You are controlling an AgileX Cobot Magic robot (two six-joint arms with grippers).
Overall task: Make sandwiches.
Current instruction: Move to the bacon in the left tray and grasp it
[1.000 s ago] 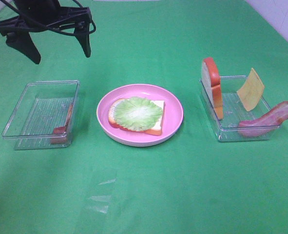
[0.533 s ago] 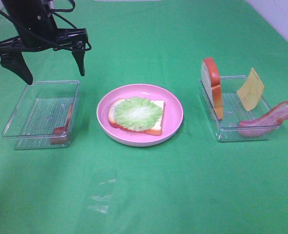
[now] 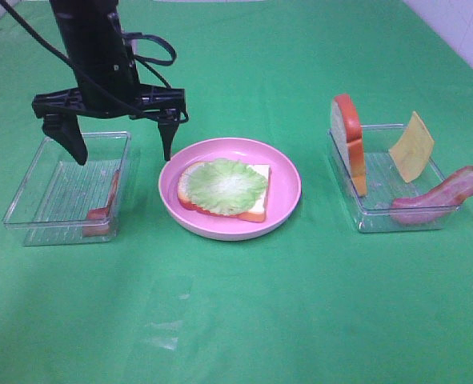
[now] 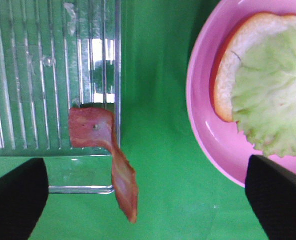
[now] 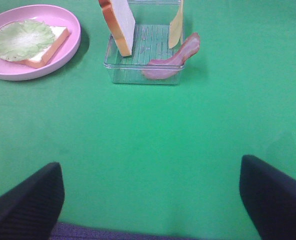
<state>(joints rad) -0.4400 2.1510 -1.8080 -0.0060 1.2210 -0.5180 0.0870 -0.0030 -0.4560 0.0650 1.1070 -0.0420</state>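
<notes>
Now we see the left gripper (image 3: pixel 122 154) hanging with jaws spread wide and empty, one fingertip over the clear tray (image 3: pixel 28 204) left of the pink plate (image 3: pixel 288 188), the other just beside the plate's rim. A bacon strip (image 3: pixel 104 210) droops over that tray's plate-side wall. On the plate lies a bread slice (image 3: pixel 258 206) under lettuce (image 3: pixel 226 184). Right of the plate, a second tray (image 3: pixel 380 220) holds an upright bread slice (image 3: pixel 350 144), a cheese square (image 3: pixel 412 146) and another bacon strip (image 3: pixel 440 196). The right gripper (image 5: pixel 150 200) – jaws wide, empty – hovers well apart from the plate.
</notes>
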